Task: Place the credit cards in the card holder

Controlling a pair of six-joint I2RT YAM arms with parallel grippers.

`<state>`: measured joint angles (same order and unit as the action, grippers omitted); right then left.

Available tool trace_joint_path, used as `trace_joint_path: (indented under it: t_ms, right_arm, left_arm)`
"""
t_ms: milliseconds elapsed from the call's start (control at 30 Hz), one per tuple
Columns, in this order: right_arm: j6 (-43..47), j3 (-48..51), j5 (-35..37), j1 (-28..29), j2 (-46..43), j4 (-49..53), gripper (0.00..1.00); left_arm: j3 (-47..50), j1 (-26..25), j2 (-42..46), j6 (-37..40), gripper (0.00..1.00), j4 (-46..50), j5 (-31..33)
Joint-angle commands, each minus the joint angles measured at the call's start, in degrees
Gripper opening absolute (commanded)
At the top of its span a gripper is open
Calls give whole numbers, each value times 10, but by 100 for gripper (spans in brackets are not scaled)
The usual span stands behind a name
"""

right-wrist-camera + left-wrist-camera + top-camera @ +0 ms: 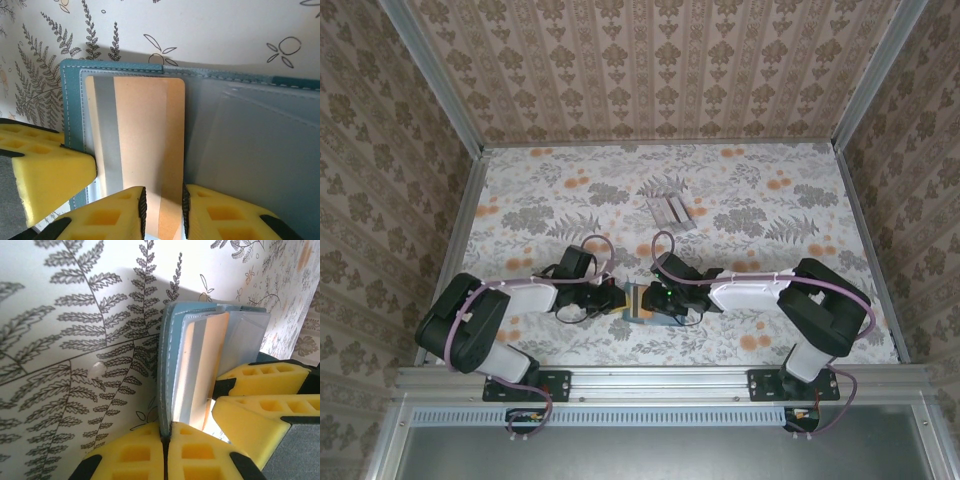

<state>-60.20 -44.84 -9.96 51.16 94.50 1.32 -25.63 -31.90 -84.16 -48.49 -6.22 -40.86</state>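
Observation:
The dark teal card holder (642,301) lies open near the table's front between both arms. My left gripper (167,436) is shut on the edge of the holder's teal cover (166,360). An orange credit card (145,130) with a grey stripe sits in the left clear pocket of the card holder (70,100). My right gripper (163,212) stands open over the card's lower end, its jaws apart with the card's face showing in the gap. In the left wrist view the orange card (212,355) stands inside the holder. Pale grey credit cards (670,211) lie farther back.
The flowered tabletop (770,230) is ringed by patterned walls, with a metal rail (660,378) along the near edge. The left gripper's yellow finger (45,165) presses in beside the holder's left edge. The right gripper's yellow fingers (260,390) crowd the holder's right side.

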Motion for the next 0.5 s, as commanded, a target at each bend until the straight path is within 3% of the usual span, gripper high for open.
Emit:
trace_joint_path:
  t_ms: [0,100,333,467]
  right_arm:
    - [-10,-5,-52,7,6,-41,28]
    - [-16,2,-58,7,14,-64,29]
    - [10,7,-24,1,-11,-38,30]
    - [7,11,-15,-8,-22,-41,23]
  left_arm:
    - [8,-4,7,-14,7,-32,14]
    - [7,-4,6,-15,8,-32,7]
    - [13,-4,24,-7,21,-8,17]
    - [20,-4,41,-11,39,-6,33]
